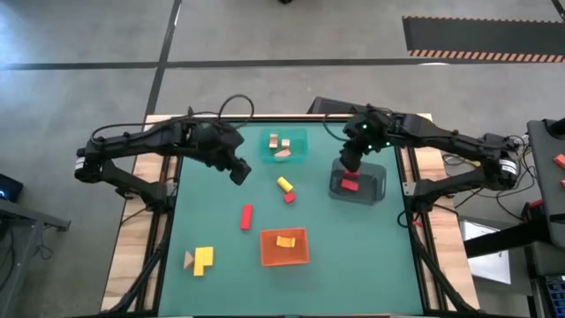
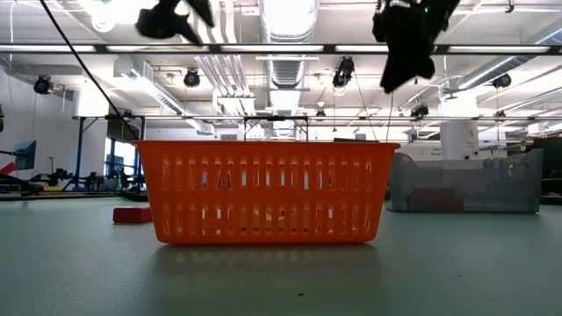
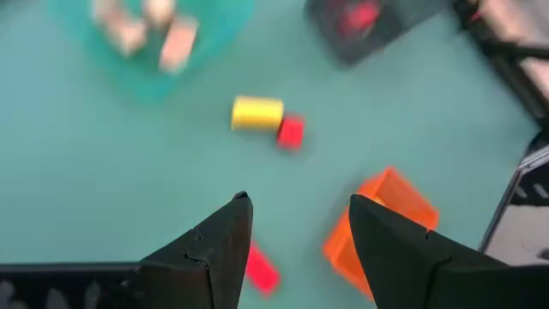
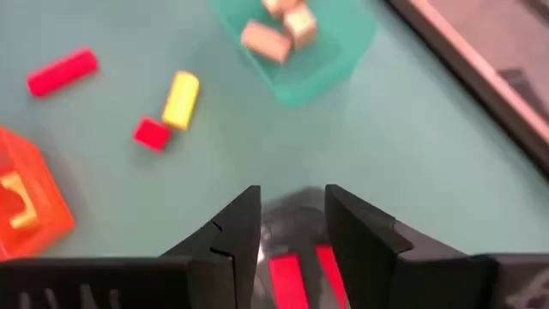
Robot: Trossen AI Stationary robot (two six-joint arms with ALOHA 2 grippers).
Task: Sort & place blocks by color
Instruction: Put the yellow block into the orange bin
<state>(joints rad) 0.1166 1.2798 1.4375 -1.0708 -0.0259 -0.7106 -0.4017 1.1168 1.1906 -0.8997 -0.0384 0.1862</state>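
Observation:
My left gripper [image 1: 238, 172] hovers open above the green mat, left of a yellow bar [image 1: 283, 184] and a red cube [image 1: 289, 197]; in its wrist view the fingers [image 3: 223, 245] frame the red bar. My right gripper [image 1: 349, 163] is closing over the grey tray [image 1: 375, 187], and two red blocks [image 4: 287, 279] lie in that tray below it. A teal tray [image 1: 296, 150] holds tan blocks [image 1: 281, 146]. An orange tray [image 1: 284, 256] holds a yellow piece [image 1: 285, 240]. A red bar [image 1: 246, 216], a yellow L-piece [image 1: 203, 259] and a tan wedge [image 1: 188, 259] lie loose.
In the low view the orange tray [image 2: 268, 189] stands in front, the grey tray [image 2: 465, 184] to its right and the red bar [image 2: 132, 214] to its left. Both arms hang high above the mat. Wooden table edges [image 1: 132, 256] border the mat on both sides.

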